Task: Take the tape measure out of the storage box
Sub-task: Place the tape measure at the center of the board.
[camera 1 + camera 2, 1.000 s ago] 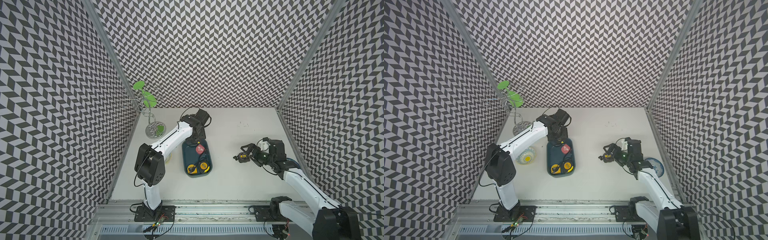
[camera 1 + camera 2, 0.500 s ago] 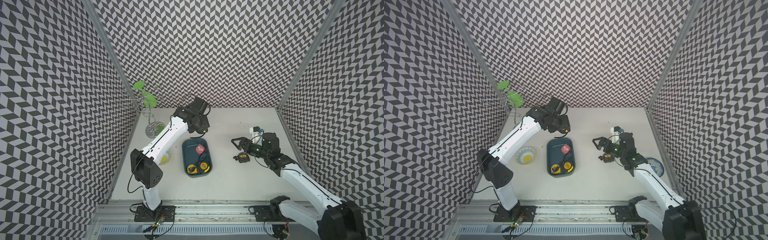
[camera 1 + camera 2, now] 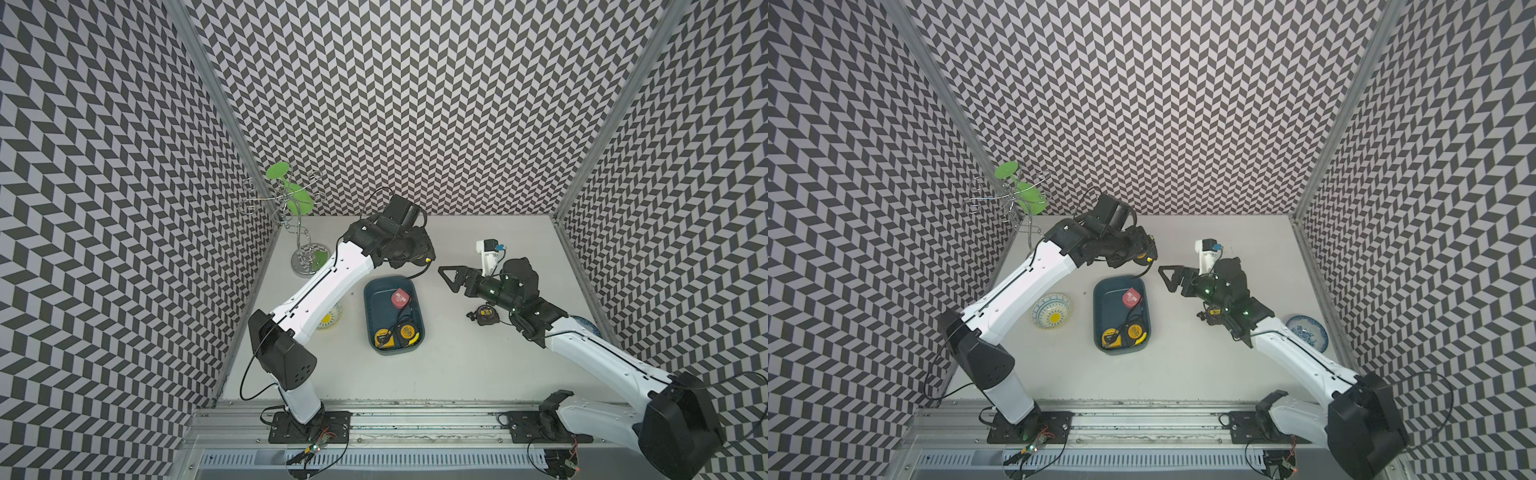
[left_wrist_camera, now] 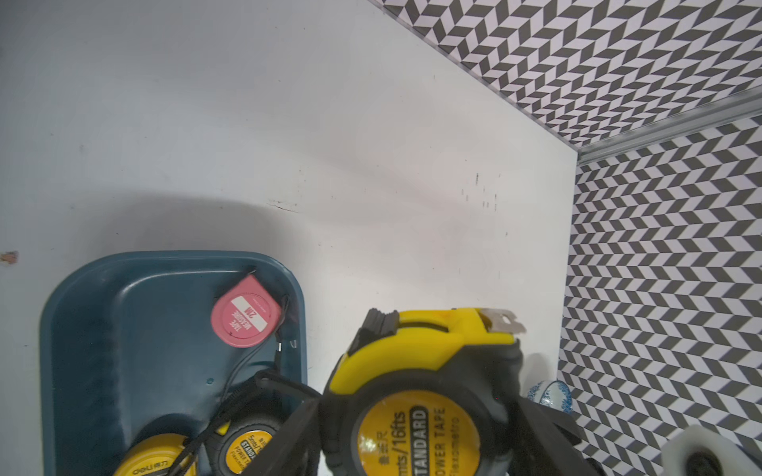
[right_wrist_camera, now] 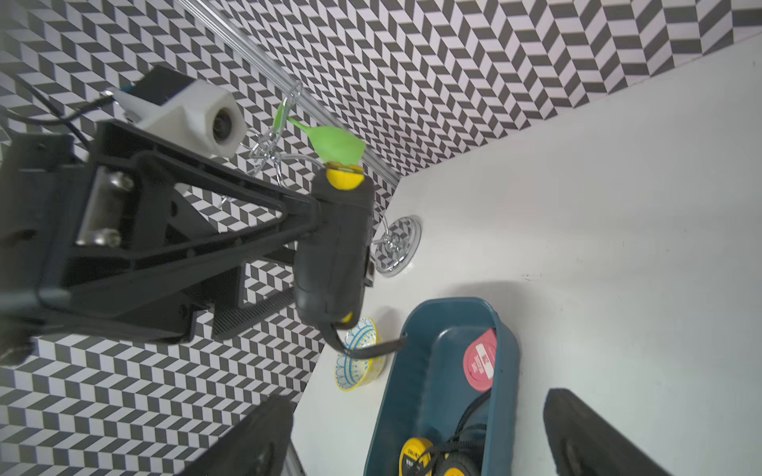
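The dark teal storage box lies mid-table and holds a round red tape measure and two yellow-and-black ones. My left gripper hangs above the table just behind the box, shut on a yellow-and-black tape measure. That tape measure's black strap dangles toward the box's back rim. My right gripper hovers right of the box with its jaws open and empty, pointing at the left gripper.
Another tape measure lies on the table under my right arm. A yellow-patterned dish sits left of the box, and a blue-white dish sits by the right wall. A wire stand with green discs occupies the back left corner.
My left gripper has risen out of the box with the tape measure and moved back. My right gripper has lifted off the table's tape measure and swung left toward the box.
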### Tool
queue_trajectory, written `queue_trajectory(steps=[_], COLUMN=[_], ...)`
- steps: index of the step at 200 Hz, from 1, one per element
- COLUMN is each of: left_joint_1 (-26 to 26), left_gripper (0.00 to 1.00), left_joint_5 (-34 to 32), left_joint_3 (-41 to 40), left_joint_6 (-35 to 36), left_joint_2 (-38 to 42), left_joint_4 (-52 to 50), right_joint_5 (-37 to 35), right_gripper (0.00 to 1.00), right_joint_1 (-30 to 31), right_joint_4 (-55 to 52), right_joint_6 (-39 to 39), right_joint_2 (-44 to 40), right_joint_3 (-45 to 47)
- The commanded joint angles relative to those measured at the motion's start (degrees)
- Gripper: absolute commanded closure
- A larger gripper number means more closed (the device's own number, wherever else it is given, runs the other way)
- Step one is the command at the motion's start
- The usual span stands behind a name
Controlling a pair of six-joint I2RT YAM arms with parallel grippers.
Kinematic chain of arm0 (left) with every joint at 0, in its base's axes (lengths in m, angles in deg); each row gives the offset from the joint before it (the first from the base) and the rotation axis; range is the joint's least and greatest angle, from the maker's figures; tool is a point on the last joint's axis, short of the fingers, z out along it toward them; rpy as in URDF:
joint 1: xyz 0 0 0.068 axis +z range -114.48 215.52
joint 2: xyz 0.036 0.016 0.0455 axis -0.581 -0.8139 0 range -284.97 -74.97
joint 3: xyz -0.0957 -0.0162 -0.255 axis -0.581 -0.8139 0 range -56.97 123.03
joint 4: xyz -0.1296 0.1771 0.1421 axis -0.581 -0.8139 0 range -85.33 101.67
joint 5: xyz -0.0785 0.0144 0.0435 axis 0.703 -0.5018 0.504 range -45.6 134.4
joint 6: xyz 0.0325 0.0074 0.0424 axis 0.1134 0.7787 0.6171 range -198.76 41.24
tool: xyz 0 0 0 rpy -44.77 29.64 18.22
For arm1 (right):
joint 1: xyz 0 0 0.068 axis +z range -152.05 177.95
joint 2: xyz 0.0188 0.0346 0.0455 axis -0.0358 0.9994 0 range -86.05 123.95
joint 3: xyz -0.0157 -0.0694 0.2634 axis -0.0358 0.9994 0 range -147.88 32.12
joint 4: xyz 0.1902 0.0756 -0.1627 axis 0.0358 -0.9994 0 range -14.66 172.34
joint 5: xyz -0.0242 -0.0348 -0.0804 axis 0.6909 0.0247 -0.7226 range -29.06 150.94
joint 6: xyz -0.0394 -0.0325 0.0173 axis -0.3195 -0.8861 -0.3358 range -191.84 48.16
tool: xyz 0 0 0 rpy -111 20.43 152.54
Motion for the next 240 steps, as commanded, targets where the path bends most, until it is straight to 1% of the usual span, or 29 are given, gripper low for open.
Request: queue_trajectory(steps=[1, 48, 81, 96, 133, 159, 178, 205, 206, 210, 215, 220, 228, 240], left_joint_1=[-0.56, -0.98, -1.82, -2.21, -2.92, -3.15, -3.25, -3.35, -3.36, -3.32, -3.34, -3.3, -3.38, -3.29], left_gripper=[1.0, 1.0, 1.0, 1.0, 1.0, 1.0, 1.0, 1.0, 0.99, 0.9, 0.75, 0.56, 0.33, 0.08], left_joint_5=[2.66, 4.03, 5.41, 5.98, 6.86, 6.85, 6.79, 6.64, 6.66, 6.66, 6.54, 6.48, 6.02, 5.35], left_joint_3=[-1.18, -0.97, -1.31, -1.66, -2.1, -2.2, -2.37, -2.7, -2.71, -2.85, -2.95, -3.01, -3.21, -3.49], left_joint_6=[-2.92, -4.15, -5.04, -5.56, -6.32, -6.63, -6.72, -6.61, -6.58, -6.4, -6.16, -5.92, -5.52, -4.16], left_joint_2=[2.77, 3.34, 3.19, 3.11, 3.07, 2.96, 3.0, 2.98, 2.98, 2.98, 2.97, 2.82, 2.78, 2.81], left_joint_4=[6.14, 7.9, 8.95, 9.35, 10.59, 10.94, 11.34, 12.11, 12.14, 12.38, 12.44, 12.4, 12.17, 11.56], right_joint_5=[-3.8, -5.45, -5.6, -5.66, -6.03, -6.05, -6.16, -5.98, -6.02, -6.19, -6.52, -6.93, -7.65, -7.8], right_gripper=[0.01, 0.05, 0.14, 0.2, 0.39, 0.58, 0.69, 0.78, 0.78, 0.79, 0.79, 0.8, 0.8, 0.8], right_joint_1=[1.53, 2.59, 2.79, 2.81, 2.83, 2.77, 2.77, 2.81, 2.79, 2.77, 2.72, 2.68, 2.55, 1.79], right_joint_4=[6.53, 8.41, 9.95, 10.07, 10.98, 10.66, 10.64, 10.23, 10.17, 10.01, 9.79, 9.6, 9.54, 9.94], right_joint_6=[-1.0, -1.58, -1.55, -1.73, -1.64, -1.52, -1.39, -1.09, -1.11, -1.04, -0.83, -0.67, -0.43, 0.28], right_joint_2=[1.12, 2.32, 3.74, 4.54, 4.92, 4.8, 4.47, 4.15, 4.13, 4.04, 4.01, 3.96, 3.79, 3.73], right_joint_3=[-2.08, -3.05, -3.92, -4.71, -5.18, -5.2, -4.7, -4.22, -4.22, -4.22, -4.22, -4.13, -3.83, -3.05])
